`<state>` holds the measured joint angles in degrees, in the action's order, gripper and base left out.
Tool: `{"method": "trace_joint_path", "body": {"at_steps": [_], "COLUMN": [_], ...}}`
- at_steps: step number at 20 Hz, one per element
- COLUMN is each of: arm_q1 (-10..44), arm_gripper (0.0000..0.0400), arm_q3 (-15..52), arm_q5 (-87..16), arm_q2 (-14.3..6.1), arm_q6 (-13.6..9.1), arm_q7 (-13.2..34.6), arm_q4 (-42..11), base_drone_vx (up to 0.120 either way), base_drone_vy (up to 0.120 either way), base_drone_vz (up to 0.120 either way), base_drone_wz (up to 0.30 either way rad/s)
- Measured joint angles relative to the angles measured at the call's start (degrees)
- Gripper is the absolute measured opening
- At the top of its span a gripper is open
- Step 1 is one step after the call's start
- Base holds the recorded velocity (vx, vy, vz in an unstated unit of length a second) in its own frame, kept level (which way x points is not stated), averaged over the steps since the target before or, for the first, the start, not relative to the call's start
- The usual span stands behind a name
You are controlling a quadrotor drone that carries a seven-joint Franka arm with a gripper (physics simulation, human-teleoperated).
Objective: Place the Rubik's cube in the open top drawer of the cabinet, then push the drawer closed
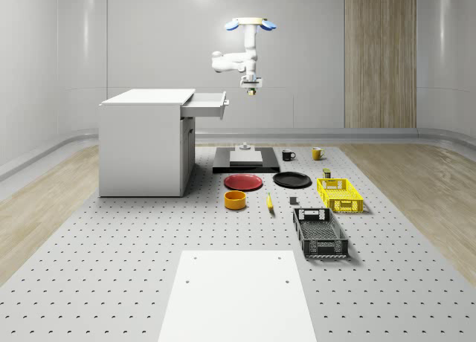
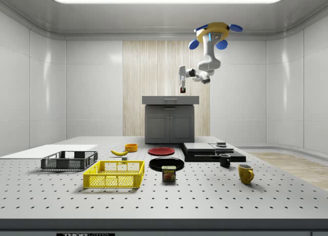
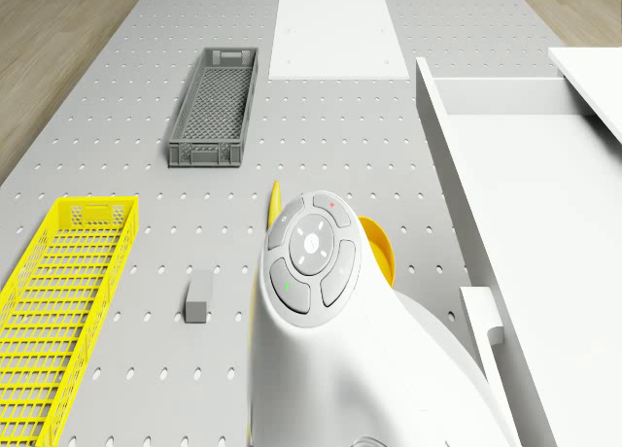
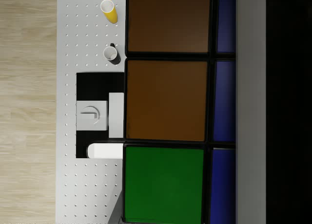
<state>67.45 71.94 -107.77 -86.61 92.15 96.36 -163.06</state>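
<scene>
The cabinet (image 1: 145, 145) stands with its top drawer (image 1: 205, 102) pulled open, and the drone (image 1: 253, 24) hovers high just beyond the drawer's front. The gripper (image 1: 251, 88), clenched on the Rubik's cube (image 4: 168, 107), hangs beside the drawer front, slightly above it. The carry step is in hand; next, the cube likely needs bringing over the drawer's hollow before release.

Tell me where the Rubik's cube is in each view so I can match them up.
Whole-scene view: cube in the claw, beside the open drawer's front, under the hovering drone.
Side view: cube above the drawer, before the wood panel.
Drone view: hidden below the arm.
Wrist view: cube close up, brown, green and blue tiles.
Shared landmark: the drawer.
</scene>
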Motion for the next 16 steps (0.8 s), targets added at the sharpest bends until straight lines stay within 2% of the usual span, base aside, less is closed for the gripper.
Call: {"method": "trace_joint_path", "body": {"at_steps": [3,9,16], "arm_q1": [0.0,0.1,0.2], "arm_gripper": [0.032,0.032,0.032], "arm_q3": [0.0,0.0,0.1], "arm_q5": [0.0,0.1,0.2], "arm_q2": [-0.1,-0.3,-0.6], "arm_q6": [0.1,0.3,0.5], "arm_q7": [0.0,0.1,0.1], "arm_q4": [0.0,0.0,0.0], "base_drone_vx": [0.0,0.0,0.0], "base_drone_vy": [-0.12,-0.12,-0.12], "base_drone_vz": [0.0,0.12,0.006], "base_drone_wz": [0.0,0.0,0.0]}}
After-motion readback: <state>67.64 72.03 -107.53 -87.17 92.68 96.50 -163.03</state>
